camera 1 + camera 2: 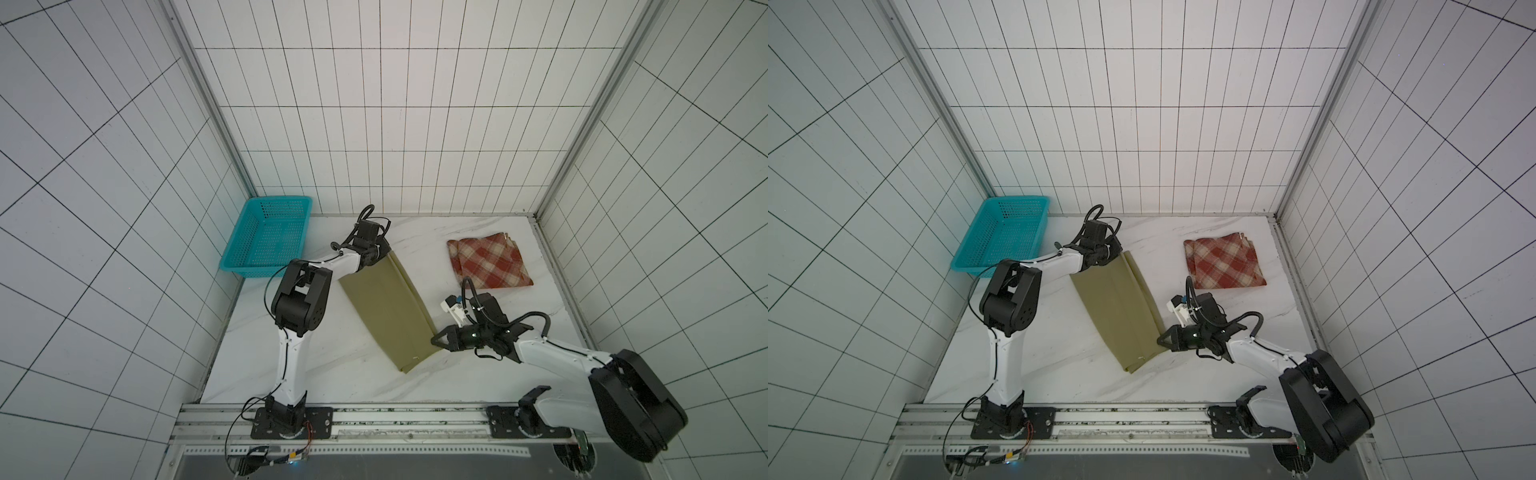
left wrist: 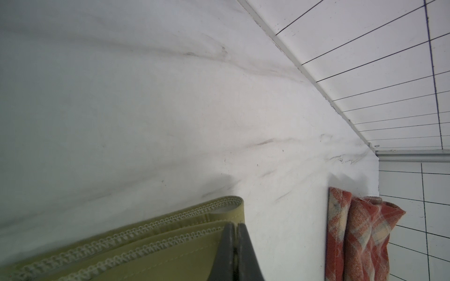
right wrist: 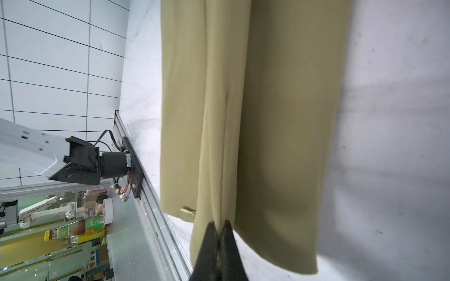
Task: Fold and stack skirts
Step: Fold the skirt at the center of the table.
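Observation:
The olive-khaki skirt (image 1: 386, 309) (image 1: 1119, 311) lies as a long folded strip across the middle of the marble table in both top views. My left gripper (image 1: 387, 252) (image 2: 234, 225) is shut on its far stitched end (image 2: 170, 219). My right gripper (image 1: 434, 340) (image 3: 220, 222) is shut on a pinched fold at the skirt's (image 3: 267, 121) near right edge. The red and cream plaid skirt (image 1: 489, 261) (image 1: 1223, 262) (image 2: 358, 238) lies folded at the back right, apart from both grippers.
A teal perforated basket (image 1: 266, 239) (image 1: 1000, 239) stands at the table's back left corner, behind my left arm. Tiled walls close in the left, back and right. A metal rail (image 1: 374, 417) with the arm bases runs along the front edge.

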{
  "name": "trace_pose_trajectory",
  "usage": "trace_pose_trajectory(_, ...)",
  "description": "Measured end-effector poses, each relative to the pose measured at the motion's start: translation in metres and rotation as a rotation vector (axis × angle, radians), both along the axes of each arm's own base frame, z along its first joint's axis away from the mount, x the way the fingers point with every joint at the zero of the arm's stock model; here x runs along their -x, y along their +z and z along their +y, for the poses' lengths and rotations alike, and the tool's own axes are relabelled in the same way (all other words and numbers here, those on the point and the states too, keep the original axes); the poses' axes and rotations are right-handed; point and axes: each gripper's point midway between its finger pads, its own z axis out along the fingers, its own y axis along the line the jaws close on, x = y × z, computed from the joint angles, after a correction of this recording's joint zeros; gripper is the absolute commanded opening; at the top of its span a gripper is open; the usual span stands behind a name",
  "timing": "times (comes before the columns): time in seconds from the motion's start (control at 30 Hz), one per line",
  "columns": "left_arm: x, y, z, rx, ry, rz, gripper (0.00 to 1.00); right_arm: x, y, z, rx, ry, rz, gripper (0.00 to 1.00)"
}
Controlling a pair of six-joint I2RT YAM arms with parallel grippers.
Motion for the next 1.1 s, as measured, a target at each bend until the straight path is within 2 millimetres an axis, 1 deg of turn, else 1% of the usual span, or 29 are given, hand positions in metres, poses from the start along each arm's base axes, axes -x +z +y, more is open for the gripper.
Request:
trace_pose_trajectory(0.1, -0.002, 0.003, -0.001, 0.012, 0.003, -0.01, 0.0, -0.004, 0.006, -0.003, -0.014, -0.014, -0.008, 0.0)
trace_pose_trajectory(0.27, -0.007, 0.003, -0.004, 0.033, 0.01, -0.022, 0.0, -0.014, 0.001, -0.014, -0.033, -0.056, 0.041, 0.0)
trace_pose_trajectory(0.5, -0.012, -0.019, -0.014, 0.036, 0.007, 0.001, 0.0, -0.023, -0.011, -0.028, -0.057, -0.093, 0.11, 0.0)
trace_pose_trajectory(0.6, -0.014, -0.024, -0.019, 0.04, 0.002, 0.001, 0.0, -0.025, -0.016, -0.032, -0.06, -0.098, 0.129, 0.0)
trace_pose_trajectory(0.8, -0.018, -0.024, -0.03, 0.055, -0.01, -0.011, 0.0, -0.026, -0.029, -0.038, -0.056, -0.114, 0.164, 0.0)
trace_pose_trajectory(1.0, -0.019, -0.018, -0.037, 0.077, -0.022, -0.029, 0.0, -0.027, -0.04, -0.041, -0.049, -0.129, 0.185, 0.0)
trace_pose_trajectory(1.1, -0.021, -0.013, -0.041, 0.099, -0.027, -0.043, 0.17, -0.027, -0.041, -0.042, -0.049, -0.131, 0.186, 0.01)
